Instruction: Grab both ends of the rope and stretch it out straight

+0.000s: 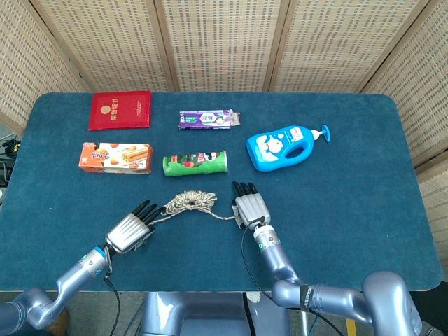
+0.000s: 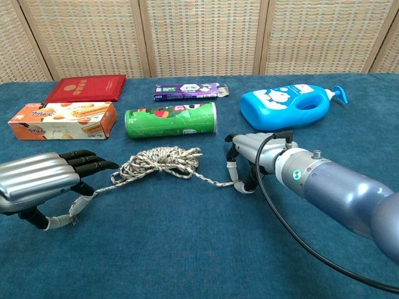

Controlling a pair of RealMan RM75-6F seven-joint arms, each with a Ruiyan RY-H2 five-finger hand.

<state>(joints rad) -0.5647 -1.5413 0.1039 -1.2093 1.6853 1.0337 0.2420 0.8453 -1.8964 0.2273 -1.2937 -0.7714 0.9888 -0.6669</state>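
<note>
The speckled rope [image 1: 192,201] [image 2: 161,159] lies bunched in a loose coil on the blue table, with one strand running out to each side. My left hand [image 1: 131,229] [image 2: 40,180] lies low over the left end. Most of its fingers stretch toward the coil, and that end runs in under them to the thumb, where it looks pinched. My right hand [image 1: 250,207] [image 2: 259,154] stands just right of the coil, its fingertips [image 2: 239,184] pressed down together on the right end of the rope. Both strands run nearly straight to the hands.
Behind the coil lies a green can [image 1: 195,163] on its side. An orange snack box [image 1: 115,158] and a red booklet [image 1: 120,110] are at the back left, a purple packet [image 1: 208,118] behind, and a blue pump bottle [image 1: 283,146] to the right.
</note>
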